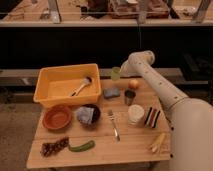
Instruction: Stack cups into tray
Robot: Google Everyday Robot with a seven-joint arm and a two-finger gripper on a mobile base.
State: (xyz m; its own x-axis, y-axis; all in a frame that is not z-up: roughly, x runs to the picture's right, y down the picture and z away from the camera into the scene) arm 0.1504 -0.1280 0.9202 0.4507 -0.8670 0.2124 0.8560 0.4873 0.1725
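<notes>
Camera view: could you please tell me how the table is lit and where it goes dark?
Camera view: warm light on the table; yellow tray brightest; the band behind the table is nearly black; the end effector sits by the pale green cup at the far edge, against that dark band.

An indoor robot test area rather than a home kitchen. 1 small slatted wooden table [135, 150] stands alone on a bare grey floor [15, 125], laid out with mixed kitchen props: a yellow plastic tub [50, 96], an orange-brown bowl [57, 118], a fork [114, 124] and a green pepper-like piece [82, 146]. A white robot arm [160, 87] reaches over it, its gripper [120, 71] at the table's far edge beside a pale green cup [115, 74]. Behind runs a dark barrier with a pale rail [100, 22]
</notes>
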